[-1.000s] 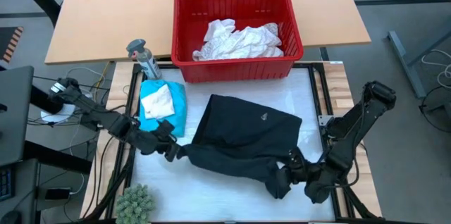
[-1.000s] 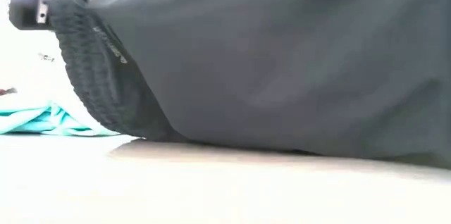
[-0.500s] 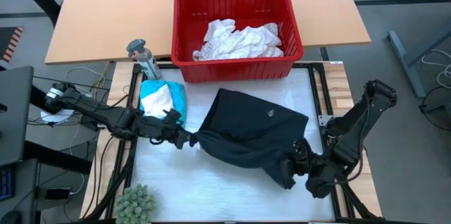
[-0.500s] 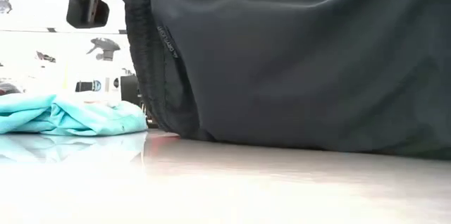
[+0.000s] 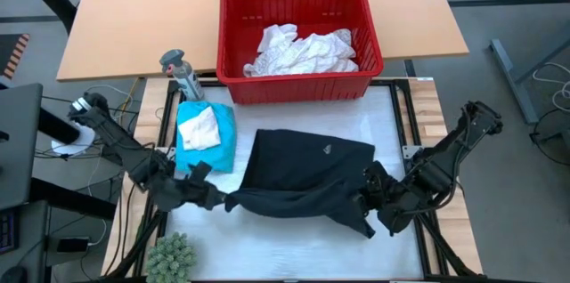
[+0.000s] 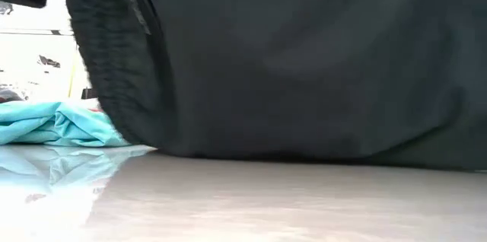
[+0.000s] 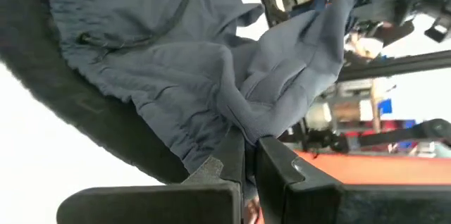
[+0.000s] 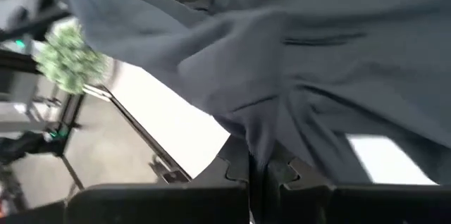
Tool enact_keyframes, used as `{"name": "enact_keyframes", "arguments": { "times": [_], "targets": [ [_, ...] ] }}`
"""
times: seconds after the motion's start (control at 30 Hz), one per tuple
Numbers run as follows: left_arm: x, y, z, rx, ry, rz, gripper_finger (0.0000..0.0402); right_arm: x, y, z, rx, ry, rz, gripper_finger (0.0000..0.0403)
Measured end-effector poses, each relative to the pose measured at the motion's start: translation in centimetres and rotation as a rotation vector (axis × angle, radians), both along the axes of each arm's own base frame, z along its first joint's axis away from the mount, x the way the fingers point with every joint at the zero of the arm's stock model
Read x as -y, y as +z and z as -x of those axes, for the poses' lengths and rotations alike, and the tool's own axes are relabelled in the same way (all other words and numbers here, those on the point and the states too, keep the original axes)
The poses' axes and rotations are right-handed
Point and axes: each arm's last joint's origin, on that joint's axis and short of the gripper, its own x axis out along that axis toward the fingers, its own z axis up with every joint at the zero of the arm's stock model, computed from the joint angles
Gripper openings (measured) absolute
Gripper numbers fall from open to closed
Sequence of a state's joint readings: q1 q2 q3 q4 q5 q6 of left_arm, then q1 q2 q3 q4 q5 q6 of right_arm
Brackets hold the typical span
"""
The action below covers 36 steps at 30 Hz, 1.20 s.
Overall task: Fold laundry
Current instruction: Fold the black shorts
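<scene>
— Now then, where are the black shorts (image 5: pixel 307 181)?

— Spread across the middle of the white work mat (image 5: pixel 294 247), near the front edge, just right of the teal garment (image 5: pixel 218 136). Filling nearly the whole low view, dark and hanging, with the ribbed waistband at the left.

— And the left gripper (image 5: pixel 224 201)?

— Well above the mat at the shorts' near-left corner. Fingers pressed together on a bunched fold of the black fabric, plain in the left wrist view.

— Right gripper (image 5: pixel 368 203)?

— At the near-right corner of the shorts, likewise clamped on a pinch of the dark cloth; fingers tight together in the right wrist view, fabric draping away from them.

— Rest of the laundry?

— Teal garment flat at the mat's left side, with a small folded white piece (image 5: pixel 201 128) lying on top. More white garments (image 5: pixel 303 50) heaped in the red basket (image 5: pixel 233 29) on the far side, on the wooden table (image 5: pixel 134 16).

— Anything else nearby?

— Grey spray bottle (image 5: pixel 182 73) just left of the basket, beside the teal garment's far edge. Green fuzzy plant (image 5: pixel 169 254) at the near-left corner, also glimpsed in the right wrist view.
</scene>
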<state>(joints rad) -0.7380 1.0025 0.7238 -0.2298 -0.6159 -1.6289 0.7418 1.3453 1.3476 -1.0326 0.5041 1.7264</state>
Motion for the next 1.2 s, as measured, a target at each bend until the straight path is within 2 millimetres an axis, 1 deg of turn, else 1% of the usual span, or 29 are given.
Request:
{"name": "enact_keyframes", "arguments": {
  "times": [0.07, 0.2, 0.3, 0.37, 0.5, 0.63, 0.73, 0.9, 1.2],
  "targets": [
    [1.0, -0.1, 0.5, 0.006, 0.002, 0.056, 0.0000, 0.0, -0.1, 0.1, -0.025, 0.013, -0.008, 0.0026],
    [3.6, -0.7, 1.1, 0.013, 0.008, 0.223, 0.0000, -0.1, -0.1, 0.3, -0.034, 0.023, -0.006, 0.0026],
    [3.9, -1.1, 0.8, 0.016, 0.060, 0.281, 0.0000, -0.1, -0.3, 0.8, -0.066, 0.004, 0.000, 0.0026],
    [3.5, -1.1, 0.3, 0.017, 0.093, 0.283, 0.0000, -0.1, -0.5, 1.2, -0.094, -0.021, 0.001, 0.0026],
    [2.1, -0.4, -0.7, 0.070, 0.123, 0.240, 0.0000, 0.0, -0.8, 2.0, -0.141, -0.060, 0.014, 0.0026],
    [0.5, -0.1, -1.8, 0.082, 0.160, 0.203, 0.0000, 0.8, -1.0, 2.4, -0.194, -0.103, 0.054, 0.0025],
    [-0.3, 0.0, -2.4, 0.069, 0.147, 0.182, 0.0000, 1.7, -1.1, 2.1, -0.224, -0.142, 0.080, 0.0025],
    [-1.7, -0.1, -3.2, 0.069, 0.185, 0.118, 0.0000, 3.5, -1.2, 1.1, -0.265, -0.188, 0.126, 0.0025],
    [-3.7, -1.1, -3.6, -0.032, 0.265, -0.012, 0.0000, 6.7, -1.2, -0.7, -0.341, -0.156, 0.192, 0.0025]
  ]
}}
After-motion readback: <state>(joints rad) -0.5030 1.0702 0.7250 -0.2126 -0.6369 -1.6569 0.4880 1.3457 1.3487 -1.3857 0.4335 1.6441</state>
